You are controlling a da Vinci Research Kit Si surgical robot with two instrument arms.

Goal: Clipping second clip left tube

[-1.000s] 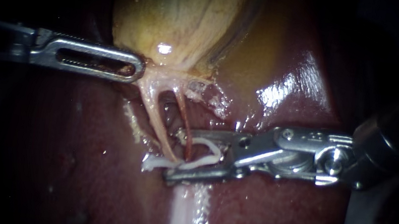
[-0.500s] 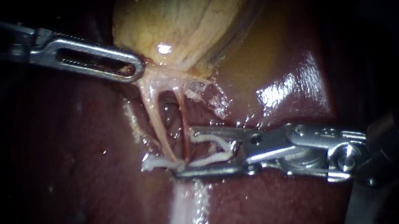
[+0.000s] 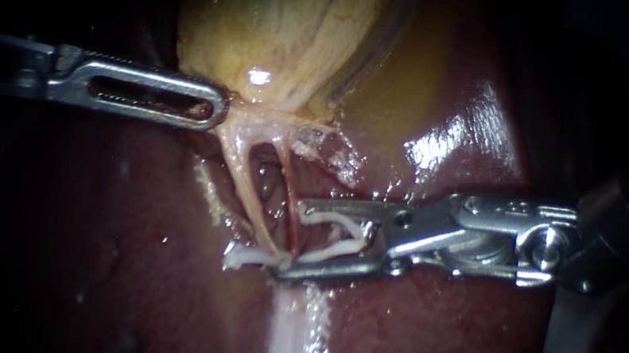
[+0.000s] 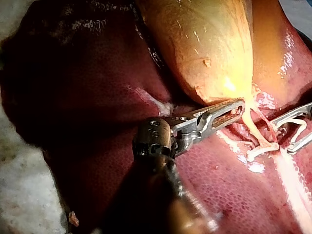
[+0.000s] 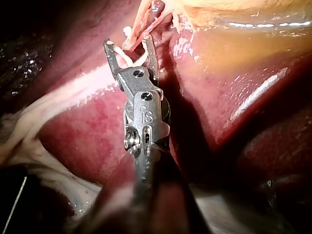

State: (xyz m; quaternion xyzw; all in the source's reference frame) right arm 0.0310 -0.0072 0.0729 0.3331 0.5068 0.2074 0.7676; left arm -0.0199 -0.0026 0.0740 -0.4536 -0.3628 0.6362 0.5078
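- Left wrist view shows our left instrument [image 4: 236, 108] clamping the gallbladder [image 4: 204, 44] at its neck.
- Endoscope: below the gallbladder, the left tube [image 3: 249, 184] wears a closed clip [image 3: 244, 257].
- There too, our right instrument [image 3: 289, 237] holds an open clip [image 3: 329, 218] in spread jaws.

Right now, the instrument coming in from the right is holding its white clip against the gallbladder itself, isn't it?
No. The right instrument holds its white clip down at the tubes, below the gallbladder and apart from it, as the endoscope view shows.
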